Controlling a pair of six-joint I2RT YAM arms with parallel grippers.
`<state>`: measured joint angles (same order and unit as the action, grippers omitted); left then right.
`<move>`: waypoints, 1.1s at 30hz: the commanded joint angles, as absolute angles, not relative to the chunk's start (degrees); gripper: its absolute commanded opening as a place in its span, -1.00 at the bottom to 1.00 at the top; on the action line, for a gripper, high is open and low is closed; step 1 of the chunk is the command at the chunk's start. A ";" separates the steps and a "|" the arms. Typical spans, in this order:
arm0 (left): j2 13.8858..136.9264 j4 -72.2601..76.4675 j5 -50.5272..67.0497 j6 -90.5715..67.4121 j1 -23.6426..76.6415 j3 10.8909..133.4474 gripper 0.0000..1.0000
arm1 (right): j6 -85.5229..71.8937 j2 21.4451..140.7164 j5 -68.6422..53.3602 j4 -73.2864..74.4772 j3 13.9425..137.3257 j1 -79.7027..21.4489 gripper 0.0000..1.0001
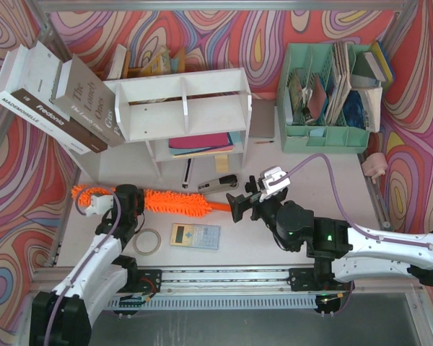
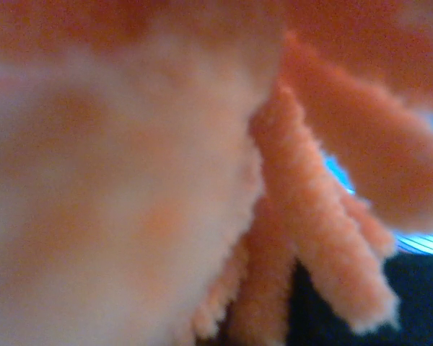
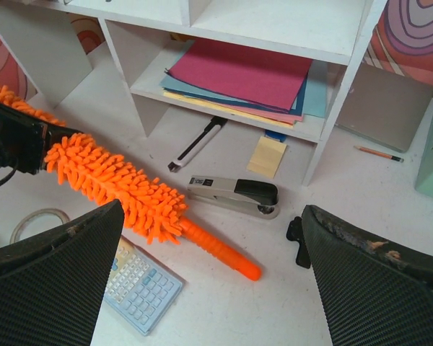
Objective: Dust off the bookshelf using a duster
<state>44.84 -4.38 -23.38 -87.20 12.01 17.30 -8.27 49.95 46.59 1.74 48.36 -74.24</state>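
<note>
Lab robot rig, swirl-patterned backdrop [image 1: 289, 29], aluminium rail [image 1: 224, 276]

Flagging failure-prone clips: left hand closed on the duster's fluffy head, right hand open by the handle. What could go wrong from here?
The left hand pinches the duster's soft fibres, not its handle; it may slip or droop when lifted.
The stapler lies between duster and shelf; a sweep could knock it.
The books lean on the shelf's left end and might topple.
</note>
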 commanded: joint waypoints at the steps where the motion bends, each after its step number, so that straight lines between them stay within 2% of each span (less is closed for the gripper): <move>1: 47.35 2.08 -21.63 -88.56 11.16 15.39 -0.90 | -10.75 49.55 50.03 1.10 48.26 -74.04 0.97; 3: 48.11 2.90 -21.98 -89.20 11.16 14.56 -0.71 | -11.46 49.28 51.22 1.81 48.36 -74.09 0.97; 5: 48.28 2.28 -22.15 -88.85 11.01 14.61 -0.38 | -11.44 48.75 51.73 1.89 48.29 -74.05 0.97; 7: 47.43 -1.07 -21.95 -87.93 10.91 15.92 -0.01 | -11.31 48.18 52.05 1.94 48.38 -74.09 0.98; 11: 44.64 -18.34 -24.51 -87.36 10.85 21.94 0.92 | -11.89 47.56 53.82 2.83 49.42 -74.03 0.97; 23: 30.98 -33.39 -25.58 -67.90 10.81 33.16 0.97 | -17.98 49.70 58.55 12.78 56.11 -69.77 0.97; 28: 22.11 -14.65 -21.74 -49.35 11.26 30.25 0.97 | -21.08 52.21 48.19 18.98 61.82 -60.99 0.98; 33: 23.45 -2.27 -26.64 -35.26 16.59 26.93 0.97 | -21.88 54.21 42.62 20.03 64.40 -54.80 0.97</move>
<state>21.91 -14.04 -23.38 -51.53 12.49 29.65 -19.46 52.99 47.86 16.67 62.02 -58.11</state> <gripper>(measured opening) 0.983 0.987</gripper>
